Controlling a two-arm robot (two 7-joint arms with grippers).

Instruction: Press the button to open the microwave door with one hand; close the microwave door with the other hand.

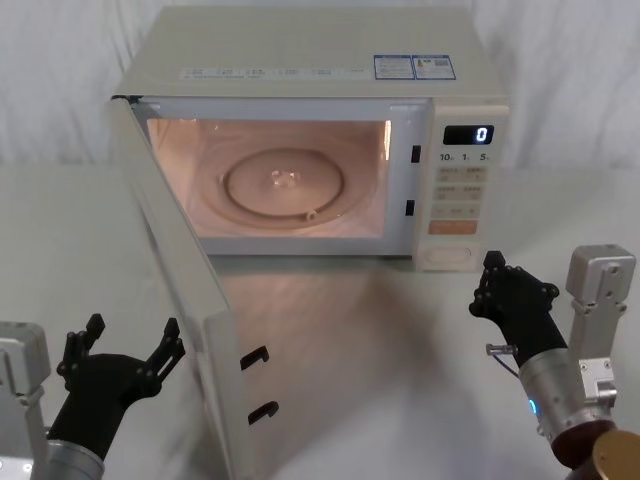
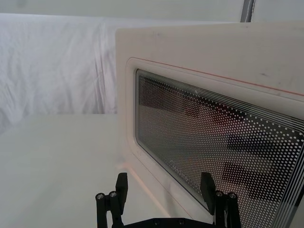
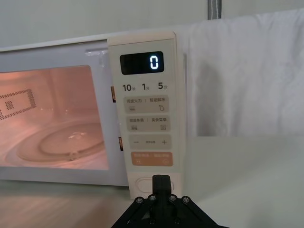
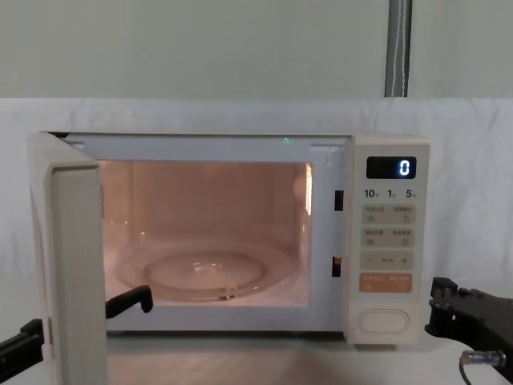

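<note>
The cream microwave (image 1: 300, 60) stands at the back of the table, its cavity lit and the glass turntable (image 1: 285, 185) in sight. The microwave door (image 1: 185, 290) is swung wide open to the left, edge-on to me. My left gripper (image 1: 133, 330) is open, low and close beside the door's outer face (image 2: 213, 57), with the dotted window mostly above and to the right of its fingers (image 2: 122, 183) in the left wrist view. My right gripper (image 1: 493, 262) is shut on nothing and points at the oval button (image 1: 447, 257), a short way in front of it. The right wrist view has the fingertips (image 3: 161, 179) overlapping the button (image 3: 145, 184).
The control panel shows "0" on its black display (image 3: 141, 62), with an orange key (image 3: 152, 158) just above the button. White cloth hangs behind the microwave. Open tabletop (image 1: 380, 340) lies between the door and my right arm.
</note>
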